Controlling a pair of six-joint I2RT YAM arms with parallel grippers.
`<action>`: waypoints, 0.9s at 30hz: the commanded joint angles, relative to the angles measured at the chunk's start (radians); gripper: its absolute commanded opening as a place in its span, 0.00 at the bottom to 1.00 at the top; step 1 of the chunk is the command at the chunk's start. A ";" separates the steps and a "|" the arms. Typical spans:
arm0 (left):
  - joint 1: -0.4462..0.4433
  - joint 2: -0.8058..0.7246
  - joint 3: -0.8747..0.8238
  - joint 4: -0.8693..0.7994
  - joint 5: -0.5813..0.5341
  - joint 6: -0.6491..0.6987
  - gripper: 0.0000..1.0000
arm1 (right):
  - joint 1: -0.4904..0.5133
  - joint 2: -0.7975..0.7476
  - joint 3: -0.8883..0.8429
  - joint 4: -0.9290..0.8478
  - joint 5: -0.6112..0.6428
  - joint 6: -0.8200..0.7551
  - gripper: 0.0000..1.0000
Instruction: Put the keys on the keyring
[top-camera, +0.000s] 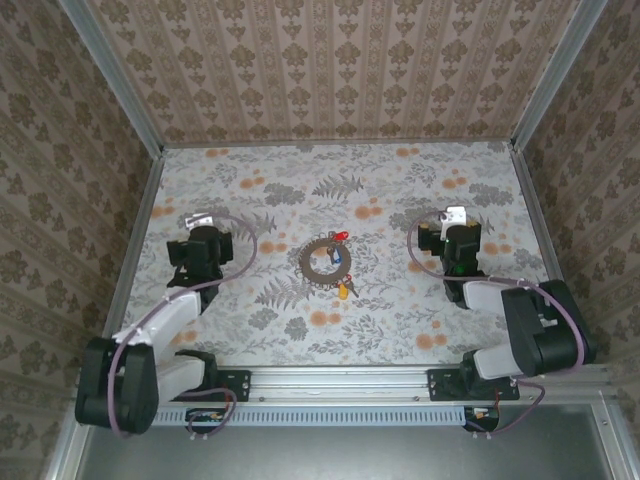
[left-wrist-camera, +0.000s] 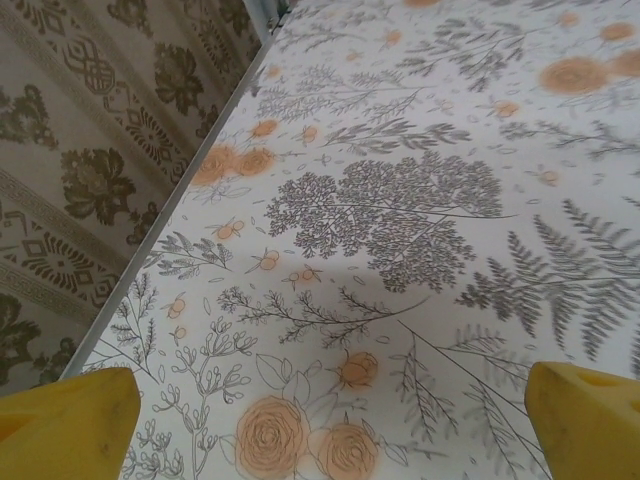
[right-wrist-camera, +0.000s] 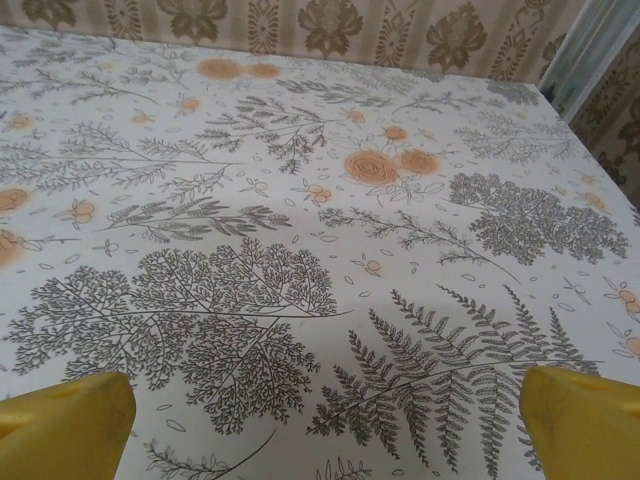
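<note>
The keyring (top-camera: 322, 262), a dark loop of small links, lies flat at the table's middle. A red-headed key (top-camera: 341, 237) rests at its far right edge. A small bluish speck (top-camera: 336, 254) inside the loop looks like the blue-headed key, too small to be sure. My left gripper (top-camera: 200, 224) hovers well to the left of the ring, open, its yellow fingertips (left-wrist-camera: 70, 420) wide apart over bare tablecloth. My right gripper (top-camera: 455, 220) stands about as far to the right, also open, with nothing between its fingertips (right-wrist-camera: 585, 425).
A tiny orange-yellow piece (top-camera: 345, 290) lies just off the ring's near right edge. The floral tablecloth (top-camera: 400, 320) is walled in by patterned panels; a metal rail (left-wrist-camera: 170, 210) runs along the left edge close to my left gripper.
</note>
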 joint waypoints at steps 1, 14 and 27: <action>0.037 0.102 0.029 0.194 -0.004 0.045 1.00 | -0.005 0.042 0.037 0.064 0.000 0.029 1.00; 0.182 0.337 -0.007 0.519 0.309 0.082 1.00 | -0.077 0.064 0.084 -0.015 -0.062 0.104 1.00; 0.186 0.385 -0.052 0.641 0.401 0.114 1.00 | -0.076 0.100 0.011 0.146 -0.061 0.102 1.00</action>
